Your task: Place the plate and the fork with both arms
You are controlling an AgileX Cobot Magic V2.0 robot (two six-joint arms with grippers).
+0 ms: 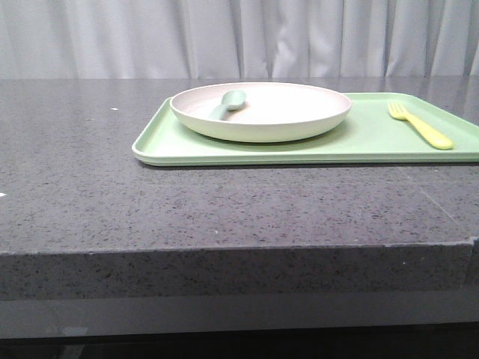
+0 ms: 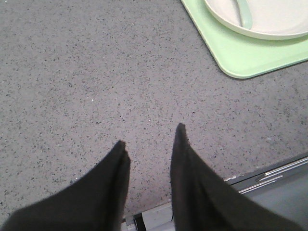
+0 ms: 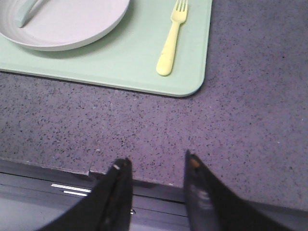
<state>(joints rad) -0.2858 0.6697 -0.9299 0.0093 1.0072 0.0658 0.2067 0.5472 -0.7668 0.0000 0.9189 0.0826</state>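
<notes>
A cream round plate rests on the left half of a pale green tray, with a grey-green spoon lying in it. The yellow fork lies on the tray to the plate's right. From the right wrist camera the fork and the plate show well ahead of my right gripper, which hangs open and empty over the table's front edge. My left gripper is open and empty too, above bare counter, with the plate far off. Neither arm appears in the front view.
The tray sits on a dark speckled stone counter. The counter's front edge runs across the front view, and a metal rail lies below it. White curtains hang behind.
</notes>
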